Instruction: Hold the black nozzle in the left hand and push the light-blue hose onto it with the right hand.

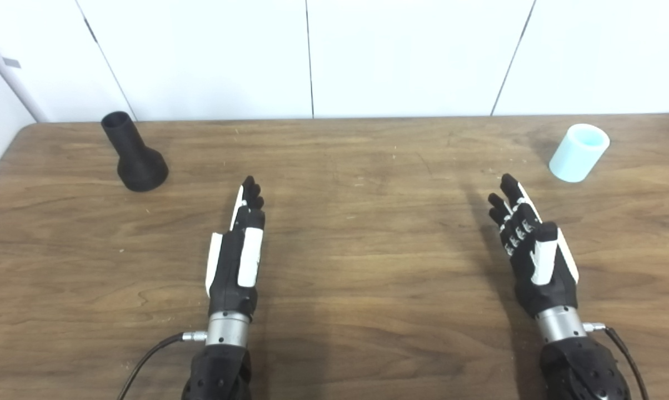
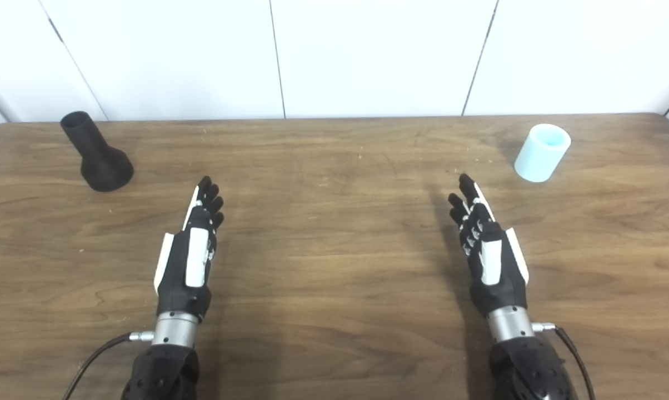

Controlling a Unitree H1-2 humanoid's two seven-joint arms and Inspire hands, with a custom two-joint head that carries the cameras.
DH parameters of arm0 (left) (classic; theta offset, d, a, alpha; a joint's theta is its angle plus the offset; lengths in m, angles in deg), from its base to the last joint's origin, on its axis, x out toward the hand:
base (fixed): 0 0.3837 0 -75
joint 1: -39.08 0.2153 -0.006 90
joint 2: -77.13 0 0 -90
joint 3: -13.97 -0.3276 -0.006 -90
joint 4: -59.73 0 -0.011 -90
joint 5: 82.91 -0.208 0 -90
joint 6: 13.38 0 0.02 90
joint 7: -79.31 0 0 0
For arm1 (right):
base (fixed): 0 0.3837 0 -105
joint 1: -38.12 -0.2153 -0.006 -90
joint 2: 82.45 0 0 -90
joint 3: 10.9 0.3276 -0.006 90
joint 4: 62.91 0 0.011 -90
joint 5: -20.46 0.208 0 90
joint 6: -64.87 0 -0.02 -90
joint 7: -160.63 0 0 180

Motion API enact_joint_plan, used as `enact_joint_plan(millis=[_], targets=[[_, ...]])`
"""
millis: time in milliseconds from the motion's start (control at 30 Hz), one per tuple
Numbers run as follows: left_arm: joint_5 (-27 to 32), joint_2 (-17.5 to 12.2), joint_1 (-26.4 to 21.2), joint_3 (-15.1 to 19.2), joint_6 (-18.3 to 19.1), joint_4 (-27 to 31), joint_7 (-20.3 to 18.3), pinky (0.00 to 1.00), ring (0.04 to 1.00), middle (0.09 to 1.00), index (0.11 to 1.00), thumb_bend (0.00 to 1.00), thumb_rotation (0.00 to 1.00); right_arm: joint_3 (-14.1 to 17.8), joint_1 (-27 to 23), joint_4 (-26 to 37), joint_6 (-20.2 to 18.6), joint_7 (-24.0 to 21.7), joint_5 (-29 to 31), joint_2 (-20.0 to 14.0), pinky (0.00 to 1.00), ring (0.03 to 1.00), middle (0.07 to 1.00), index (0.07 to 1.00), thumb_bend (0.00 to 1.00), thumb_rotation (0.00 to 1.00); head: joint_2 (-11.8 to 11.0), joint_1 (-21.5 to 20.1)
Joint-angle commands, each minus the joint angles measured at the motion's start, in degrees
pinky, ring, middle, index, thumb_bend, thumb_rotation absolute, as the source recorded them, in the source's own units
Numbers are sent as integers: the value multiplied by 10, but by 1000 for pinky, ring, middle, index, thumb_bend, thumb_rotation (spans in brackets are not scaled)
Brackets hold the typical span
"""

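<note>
The black nozzle (image 1: 134, 154) stands on its wide base at the far left of the wooden table (image 1: 357, 266), narrow neck up and leaning left. A short light-blue hose piece (image 1: 579, 153) stands upright at the far right. My left hand (image 1: 239, 250) hovers over the table's near left, fingers straight and apart, well to the right of and nearer than the nozzle. On the near right my right hand (image 1: 532, 250) is likewise open, below and left of the hose. Neither hand holds anything.
White wall panels (image 1: 312, 55) rise right behind the table's far edge. Thin cables (image 1: 145, 355) run from both wrists toward the bottom edge. The table's rounded left corner lies just beyond the nozzle.
</note>
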Motion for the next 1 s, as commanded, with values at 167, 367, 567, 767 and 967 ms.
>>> enact_joint_plan(millis=[167, 367, 567, 767, 967], targets=[[-1, 5, 1, -1, -17, 11, 2, 1000, 1000, 1000, 1000, 852, 1000, 3, -13, 17, 26, -1, 4, 0, 968, 965, 999, 967, 780, 1000, 2, 0], [-1, 5, 1, -2, -16, 12, 2, 1000, 1000, 1000, 1000, 852, 1000, 4, -13, 15, 27, 0, 4, 1, 969, 966, 999, 966, 781, 1000, 1, 0], [-3, 5, 1, -2, -18, 9, 3, 1000, 1000, 1000, 1000, 851, 1000, 4, -14, 12, 28, 0, 4, 1, 969, 966, 999, 966, 781, 1000, -3, 4], [-6, 10, 2, -6, -27, -2, 6, 1000, 1000, 1000, 1000, 855, 1000, 7, -12, 4, 36, -5, 8, -4, 967, 965, 998, 965, 780, 1000, -20, 34], [-21, 23, 7, -22, -50, -25, 17, 1000, 1000, 1000, 1000, 853, 1000, 20, -10, -32, 65, -20, 26, -21, 963, 958, 995, 969, 763, 1000, -50, 85]])
